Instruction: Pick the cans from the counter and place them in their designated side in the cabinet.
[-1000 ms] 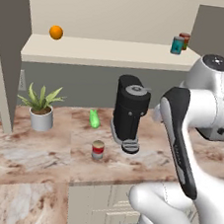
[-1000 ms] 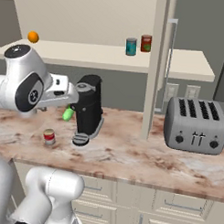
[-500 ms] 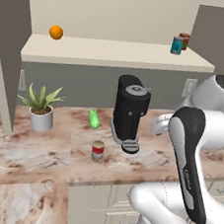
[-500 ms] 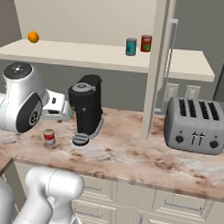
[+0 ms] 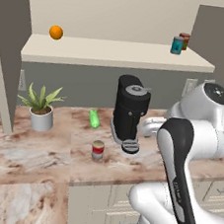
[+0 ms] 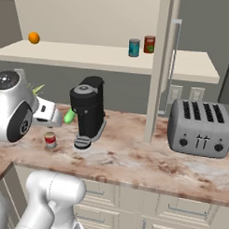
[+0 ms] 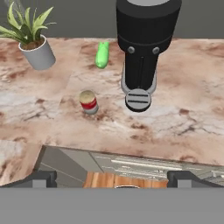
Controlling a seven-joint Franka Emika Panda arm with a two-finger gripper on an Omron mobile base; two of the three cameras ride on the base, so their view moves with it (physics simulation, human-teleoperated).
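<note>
Left base view. The red can with a white band (image 5: 98, 149) stands upright on the counter (image 5: 35, 149), near the front edge and just left of the drip tray of the black coffee machine (image 5: 129, 113). Bare stone lies between the can and the potted plant (image 5: 40, 109) to its left. A small green bottle (image 5: 94, 119) rests behind the can, toward the wall. In the cabinet (image 5: 116, 55), the teal can (image 5: 177, 45) and a darker red can (image 5: 184, 41) stand together at the right end of the shelf board, set back from its front edge; an orange (image 5: 56, 32) sits well apart at the left end, with open shelf between. The arm's white elbow rises at the right, beside the coffee machine.

Right base view. The red can (image 6: 50, 140) stands left of the coffee machine (image 6: 88, 111). A wide stretch of open counter (image 6: 133, 159) separates the machine from the toaster (image 6: 200, 128). The teal can (image 6: 133, 47) stands just left of the darker red can.

Hand view. The gripper (image 7: 112, 178) hangs above the counter's front edge with its jaws spread wide and holding nothing; the two finger tips (image 7: 41, 178) stand far apart. The red can (image 7: 88, 101) stands beyond them, clear of the coffee machine (image 7: 144, 48), the plant (image 7: 31, 37) and the green bottle (image 7: 102, 54).
</note>
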